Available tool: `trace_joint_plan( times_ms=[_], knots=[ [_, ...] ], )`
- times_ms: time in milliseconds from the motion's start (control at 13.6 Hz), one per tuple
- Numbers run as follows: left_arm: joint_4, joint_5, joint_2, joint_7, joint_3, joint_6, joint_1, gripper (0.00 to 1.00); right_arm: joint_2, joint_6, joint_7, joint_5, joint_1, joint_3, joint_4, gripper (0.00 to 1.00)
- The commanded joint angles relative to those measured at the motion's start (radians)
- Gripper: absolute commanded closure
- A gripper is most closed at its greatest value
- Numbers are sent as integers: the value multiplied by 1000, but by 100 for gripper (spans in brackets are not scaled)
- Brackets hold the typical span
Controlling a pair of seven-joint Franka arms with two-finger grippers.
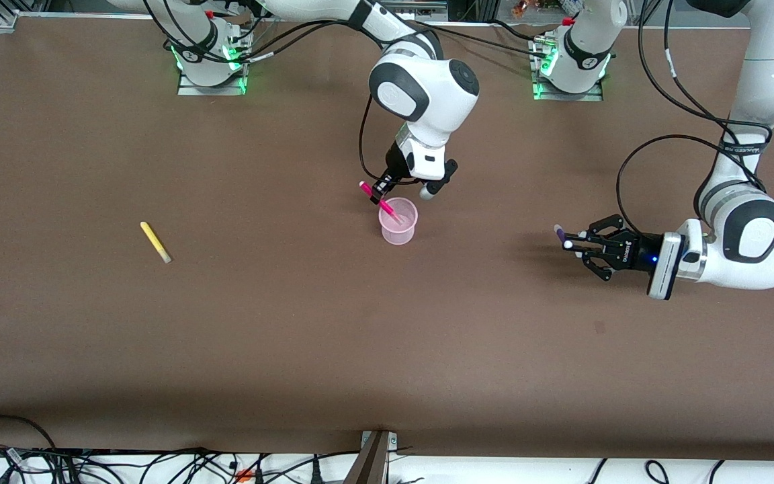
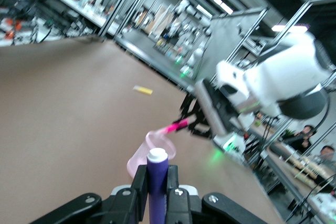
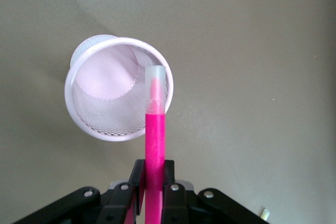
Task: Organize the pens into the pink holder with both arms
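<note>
The right tool (image 1: 383, 193) was clamped on the magenta pen (image 1: 380, 199), holding it tilted over the pink holder (image 1: 399, 221) with its pale cap dipping inside the rim. The holder stood upright mid-surface (image 1: 293, 323). The left tool (image 1: 570, 243), over the surface toward the left arm's end, gripped the purple pen (image 2: 157, 182). The yellow pen (image 1: 155, 241) lay toward the right arm's end.

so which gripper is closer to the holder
Right. The right gripper is over the holder, shut on the pink pen whose tip is inside the rim. The left gripper, shut on the purple pen, is off toward the left arm's end of the table.
</note>
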Motion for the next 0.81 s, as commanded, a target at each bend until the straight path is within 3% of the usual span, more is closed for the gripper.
trace_joint_plan(
  times_ms=[0, 147, 737],
  knots=[
    [28, -80, 21, 36, -23, -56, 2, 100, 32, 15, 15, -19, 18, -21, 33, 100],
    [63, -86, 21, 68, -71, -56, 17, 100, 38, 18, 18, -19, 18, -21, 33, 96],
    [95, -137, 15, 62, -75, -57, 6, 100, 37, 15, 40, -23, 26, -21, 33, 89]
  ],
)
